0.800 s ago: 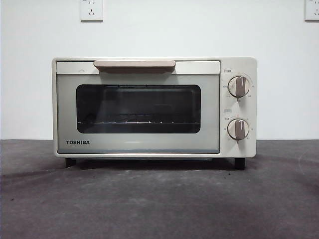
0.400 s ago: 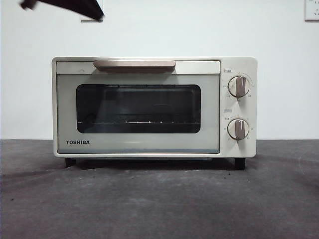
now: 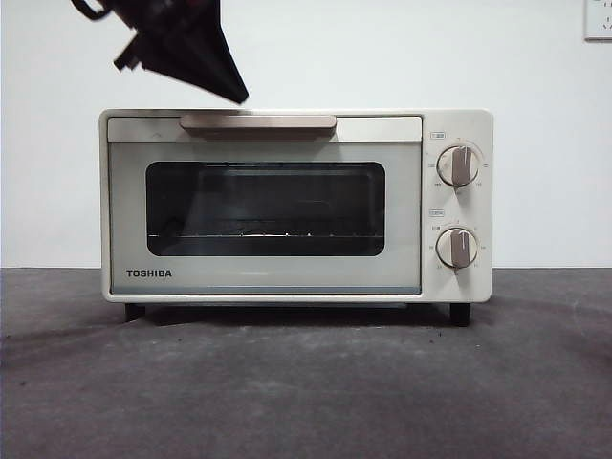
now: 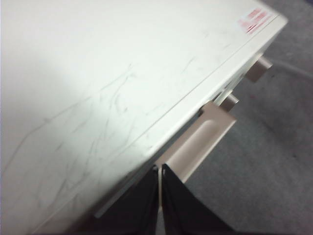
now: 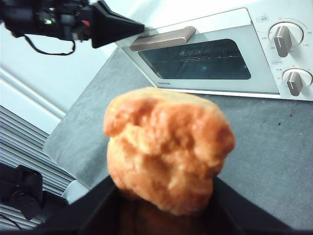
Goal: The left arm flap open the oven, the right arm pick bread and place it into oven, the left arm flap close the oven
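The cream-white TOSHIBA oven (image 3: 287, 206) stands on the dark table with its glass door closed. My left gripper (image 3: 229, 91) comes down from the upper left, its shut tip just above the left end of the beige bar handle (image 3: 258, 122). In the left wrist view the left gripper (image 4: 160, 171) has its jaws pressed together over the oven's top front edge, beside the handle (image 4: 205, 132). My right gripper (image 5: 166, 196) is shut on the golden-orange bread (image 5: 166, 147), held above the table in front of the oven (image 5: 195, 54). The right arm is out of the front view.
The two beige knobs (image 3: 457, 206) are on the oven's right side. The grey table (image 3: 306, 382) stretches in front of the oven, with a white wall and outlets behind. The left arm's black body (image 5: 58, 22) shows in the right wrist view.
My left gripper has come into the front view from the top left and moved down and right toward the oven handle. The oven door stays closed.
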Available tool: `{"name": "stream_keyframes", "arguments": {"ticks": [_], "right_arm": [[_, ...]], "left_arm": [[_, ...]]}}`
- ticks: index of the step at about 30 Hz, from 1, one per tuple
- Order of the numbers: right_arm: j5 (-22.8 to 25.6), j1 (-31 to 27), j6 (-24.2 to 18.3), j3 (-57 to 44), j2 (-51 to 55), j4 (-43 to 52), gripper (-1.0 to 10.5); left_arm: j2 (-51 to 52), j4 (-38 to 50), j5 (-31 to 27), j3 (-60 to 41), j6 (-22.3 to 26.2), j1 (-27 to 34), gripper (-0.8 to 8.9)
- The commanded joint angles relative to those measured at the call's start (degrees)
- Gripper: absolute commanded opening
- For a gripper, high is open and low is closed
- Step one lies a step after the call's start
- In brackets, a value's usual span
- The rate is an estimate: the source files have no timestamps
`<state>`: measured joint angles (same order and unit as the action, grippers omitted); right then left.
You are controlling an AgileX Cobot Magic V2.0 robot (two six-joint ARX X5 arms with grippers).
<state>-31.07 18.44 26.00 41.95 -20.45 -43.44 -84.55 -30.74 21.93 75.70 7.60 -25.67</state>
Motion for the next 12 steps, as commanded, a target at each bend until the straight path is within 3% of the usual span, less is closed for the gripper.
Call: {"name": "stream_keyframes", "arguments": {"ticks": [1,12], "right_arm": [[-0.1,0.3,0.6,0.9,0.0,0.8,2.0],[-0.1,0.3,0.6,0.9,0.0,0.7,2.0]], "left_arm": [[-1.8,0.5,-0.1,1.3,0.8,-0.3,0.1],[-3.3,-3.7,-1.2,1.3,1.0,-0.6,0.1]]}}
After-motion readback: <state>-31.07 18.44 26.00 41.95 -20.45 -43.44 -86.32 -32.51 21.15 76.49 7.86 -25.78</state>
